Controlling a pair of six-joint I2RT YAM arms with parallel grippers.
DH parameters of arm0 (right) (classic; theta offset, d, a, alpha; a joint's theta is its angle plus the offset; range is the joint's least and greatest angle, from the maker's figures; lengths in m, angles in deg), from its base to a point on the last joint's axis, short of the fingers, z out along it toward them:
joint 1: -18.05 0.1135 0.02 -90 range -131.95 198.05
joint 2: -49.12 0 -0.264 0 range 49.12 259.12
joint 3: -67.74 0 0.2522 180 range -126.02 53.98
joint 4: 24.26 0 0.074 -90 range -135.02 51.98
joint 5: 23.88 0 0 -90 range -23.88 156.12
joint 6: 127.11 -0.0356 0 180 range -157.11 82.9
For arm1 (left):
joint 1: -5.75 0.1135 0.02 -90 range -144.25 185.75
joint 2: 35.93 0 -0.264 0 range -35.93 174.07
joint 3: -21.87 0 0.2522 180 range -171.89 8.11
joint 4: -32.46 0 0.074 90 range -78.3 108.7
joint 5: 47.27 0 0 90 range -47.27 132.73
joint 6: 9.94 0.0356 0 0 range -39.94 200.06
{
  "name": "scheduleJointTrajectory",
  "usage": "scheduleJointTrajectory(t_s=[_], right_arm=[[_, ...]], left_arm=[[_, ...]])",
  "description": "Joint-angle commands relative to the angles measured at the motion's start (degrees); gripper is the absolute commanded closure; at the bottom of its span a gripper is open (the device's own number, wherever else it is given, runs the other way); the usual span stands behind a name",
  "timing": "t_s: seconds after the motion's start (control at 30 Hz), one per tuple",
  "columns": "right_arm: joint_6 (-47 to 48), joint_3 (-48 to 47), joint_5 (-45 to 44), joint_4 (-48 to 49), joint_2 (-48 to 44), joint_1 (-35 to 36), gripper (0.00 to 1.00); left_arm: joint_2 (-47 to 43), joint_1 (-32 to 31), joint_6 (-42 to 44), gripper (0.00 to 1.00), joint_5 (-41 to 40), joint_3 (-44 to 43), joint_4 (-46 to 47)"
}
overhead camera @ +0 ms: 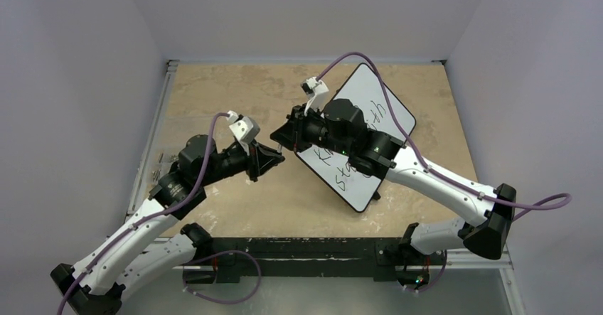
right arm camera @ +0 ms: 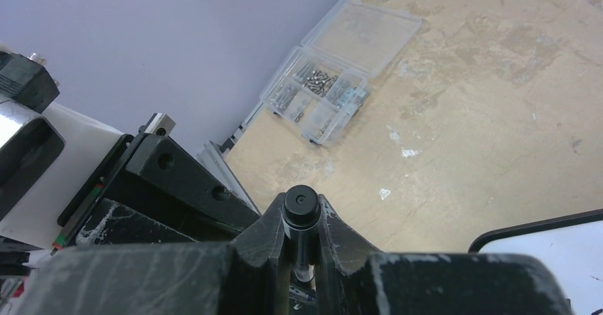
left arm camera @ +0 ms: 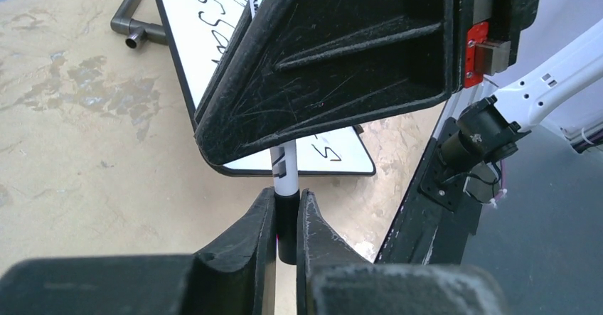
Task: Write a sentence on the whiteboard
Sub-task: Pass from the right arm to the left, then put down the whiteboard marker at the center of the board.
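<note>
Left gripper (left arm camera: pixel 286 200) is clamped on the black end of the marker (left arm camera: pixel 286 171), and the right gripper (right arm camera: pixel 300 222) grips the other end, beside the whiteboard (overhead camera: pixel 363 84) propped on the bench (overhead camera: pixel 235 87). Its sentence (overhead camera: pixel 343 175) looks unfinished. This is probably cap handling, so next pull straight apart.

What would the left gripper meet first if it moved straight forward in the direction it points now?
Most likely the black right gripper, which sits directly ahead, gripping the same white marker with a black cap that the left gripper is shut on. The glossy white whiteboard lies behind it.
</note>
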Motion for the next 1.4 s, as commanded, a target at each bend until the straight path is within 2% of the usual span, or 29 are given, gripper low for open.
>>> scheduleJointTrajectory(t_s=[0.0, 0.1, 0.23, 0.27, 0.3, 0.33, 0.37, 0.53, 0.73, 1.1, 1.37], right_arm=[[-1.6, -0.9, 1.1, 5.5, -1.8, 0.4, 1.00], [-1.5, -0.4, 0.2, 5.4, -2.2, 0.3, 0.98], [-1.6, 0.7, -3.3, 4.1, -3.5, 0.4, 0.48], [-1.5, 0.9, -4.1, 3.7, -4.0, 0.3, 0.26], [-1.2, 1.0, -4.6, 3.3, -4.4, 0.3, 0.12], [-0.8, 1.1, -5.2, 3.0, -4.9, 0.4, 0.05], [-0.2, 1.1, -6.5, 2.3, -5.5, 0.3, 0.01], [2.7, 1.5, -16.0, -2.1, -9.0, 0.3, 0.01], [4.9, 4.4, -25.1, -5.1, -14.7, 0.3, 0.01], [3.9, 11.5, -26.0, -7.6, -20.2, 0.3, 0.01], [3.0, 14.6, -25.9, -8.8, -22.3, 0.3, 0.01]], left_arm=[[0.9, -0.7, -0.3, 1.00, -1.5, 0.2, 4.9], [0.4, -0.7, -1.2, 1.00, -3.5, 0.7, 5.5], [-0.1, -0.7, -1.6, 1.00, -6.9, 1.0, 4.0], [-0.2, -0.7, -1.6, 1.00, -7.6, 1.2, 3.5], [-0.4, -0.7, -1.7, 1.00, -8.3, 1.5, 3.2], [-0.7, -0.7, -1.9, 1.00, -9.0, 1.8, 2.8], [-0.9, -0.7, -2.1, 1.00, -10.0, 2.2, 2.5], [-0.9, -0.7, -4.5, 1.00, -17.1, 4.1, -0.2], [4.8, -0.6, -11.1, 1.00, -26.9, 6.6, -3.9], [17.4, 0.9, -19.8, 1.00, -35.1, 12.6, 1.8], [25.1, 2.1, -22.3, 0.87, -38.3, 15.5, 5.8]])
